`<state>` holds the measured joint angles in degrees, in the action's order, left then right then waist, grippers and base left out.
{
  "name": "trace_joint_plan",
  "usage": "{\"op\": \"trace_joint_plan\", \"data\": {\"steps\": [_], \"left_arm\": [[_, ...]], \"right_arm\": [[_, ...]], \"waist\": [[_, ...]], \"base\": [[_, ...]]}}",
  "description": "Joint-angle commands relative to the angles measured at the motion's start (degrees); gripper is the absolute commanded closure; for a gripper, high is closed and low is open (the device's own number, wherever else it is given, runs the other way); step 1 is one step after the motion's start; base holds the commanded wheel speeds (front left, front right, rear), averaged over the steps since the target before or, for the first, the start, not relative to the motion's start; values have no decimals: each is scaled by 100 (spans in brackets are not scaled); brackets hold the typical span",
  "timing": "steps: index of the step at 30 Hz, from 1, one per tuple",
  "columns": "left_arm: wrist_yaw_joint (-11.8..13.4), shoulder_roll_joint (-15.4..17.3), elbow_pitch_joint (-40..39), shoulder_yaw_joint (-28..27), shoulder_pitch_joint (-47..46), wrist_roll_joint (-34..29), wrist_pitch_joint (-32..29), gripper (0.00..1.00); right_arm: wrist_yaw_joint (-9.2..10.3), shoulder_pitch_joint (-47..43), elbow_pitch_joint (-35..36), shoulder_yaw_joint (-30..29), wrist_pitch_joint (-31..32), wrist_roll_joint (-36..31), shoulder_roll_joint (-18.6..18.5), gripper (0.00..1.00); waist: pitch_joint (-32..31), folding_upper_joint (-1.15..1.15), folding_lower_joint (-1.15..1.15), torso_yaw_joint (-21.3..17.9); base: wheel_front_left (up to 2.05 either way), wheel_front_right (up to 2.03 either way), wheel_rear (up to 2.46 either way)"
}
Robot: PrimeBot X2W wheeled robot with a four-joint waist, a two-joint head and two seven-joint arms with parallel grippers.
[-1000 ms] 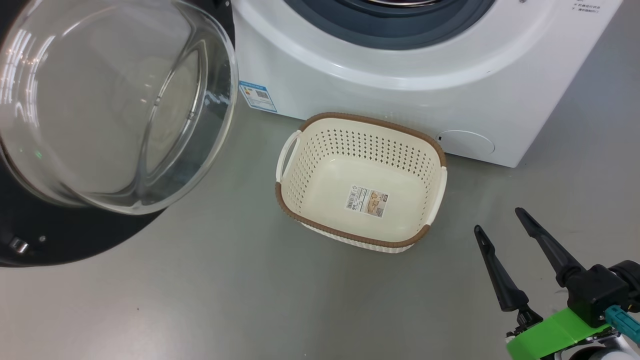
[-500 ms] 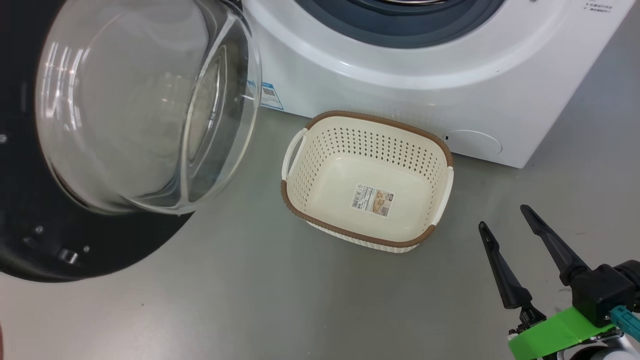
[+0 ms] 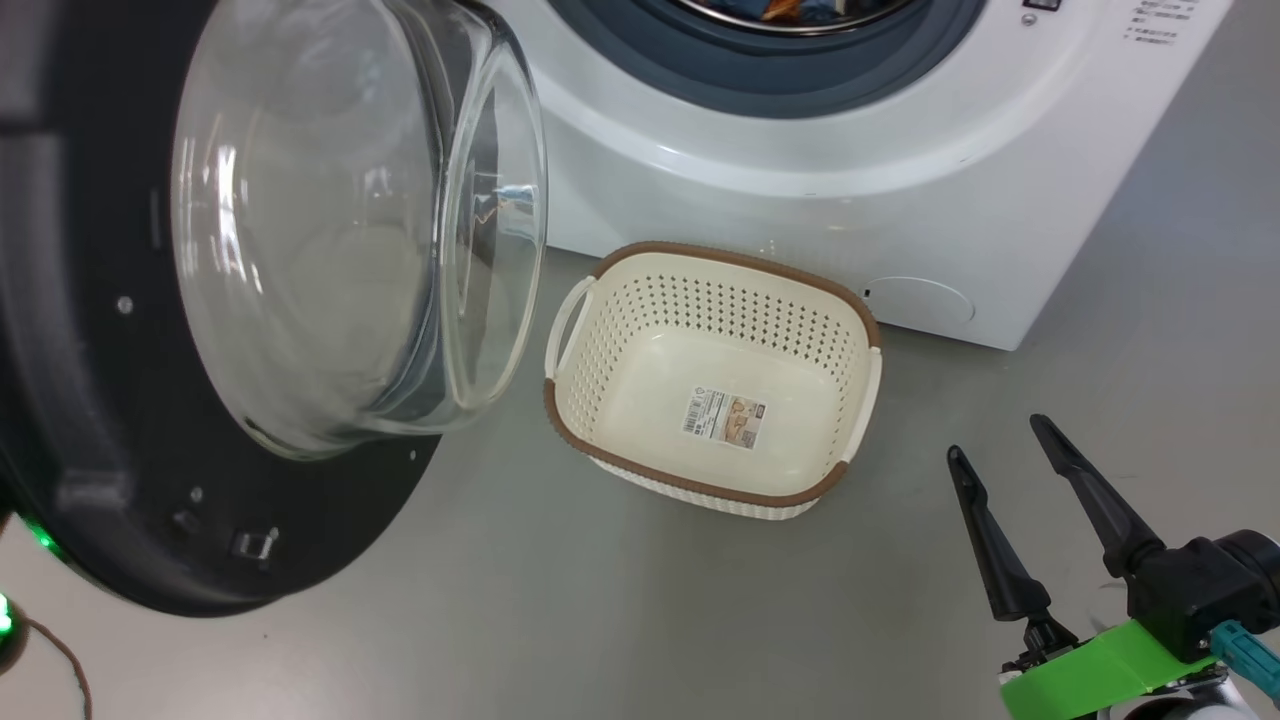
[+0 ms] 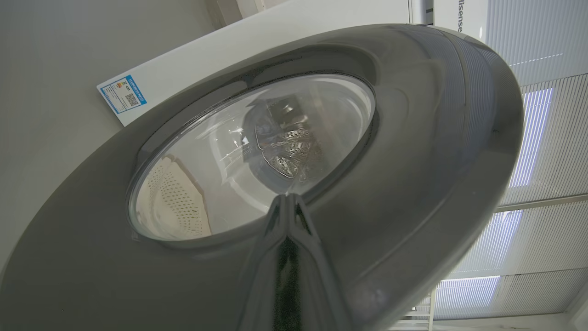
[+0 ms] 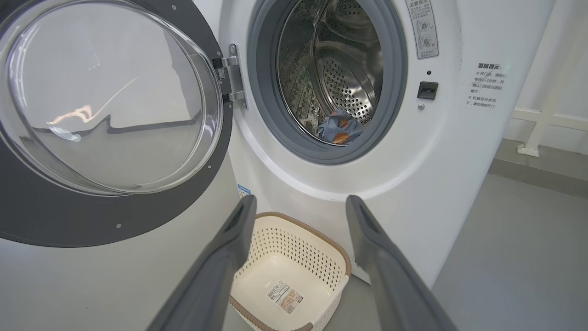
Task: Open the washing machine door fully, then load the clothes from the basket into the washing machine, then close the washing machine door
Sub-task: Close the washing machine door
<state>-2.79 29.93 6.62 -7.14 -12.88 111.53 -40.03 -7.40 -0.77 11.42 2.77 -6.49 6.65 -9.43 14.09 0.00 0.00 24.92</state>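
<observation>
Resting in the drum (image 5: 345, 69), clothes (image 5: 339, 129), basket (image 3: 700, 300) holding a label (image 3: 725, 418)

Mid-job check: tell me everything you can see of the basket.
The basket is a cream plastic rectangle with perforated walls, a brown woven-look rim and pale side handles. It stands upright on the grey floor, close in front of the washing machine, empty but for a paper label on its bottom.

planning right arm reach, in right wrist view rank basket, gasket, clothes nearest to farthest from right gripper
1. basket, on the floor ahead of the right gripper
2. grey gasket, ringing the drum mouth
3. clothes, low inside the drum
</observation>
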Motion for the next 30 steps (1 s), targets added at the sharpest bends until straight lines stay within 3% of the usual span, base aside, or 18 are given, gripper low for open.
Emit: {"op": "trace_joint_plan", "data": {"steps": [1, 13, 30], "left_arm": [[-6, 253, -205, -188, -46, -12, -94, 100], [142, 74, -883, 117, 278, -10, -311, 100], [277, -289, -912, 332, 157, -5, -221, 100]], "right_arm": [[-9, 108, 129, 138, -58, -17, 16, 0], [-9, 34, -169, 187, -318, -27, 298, 0], [-9, 24, -483, 258, -571, 35, 528, 0]], "waist": [[-70, 0, 0, -85], [-462, 0, 0, -713], [-700, 0, 0, -1857]], "base": [[0, 0, 0], [0, 0, 0], [0, 0, 0]]}}
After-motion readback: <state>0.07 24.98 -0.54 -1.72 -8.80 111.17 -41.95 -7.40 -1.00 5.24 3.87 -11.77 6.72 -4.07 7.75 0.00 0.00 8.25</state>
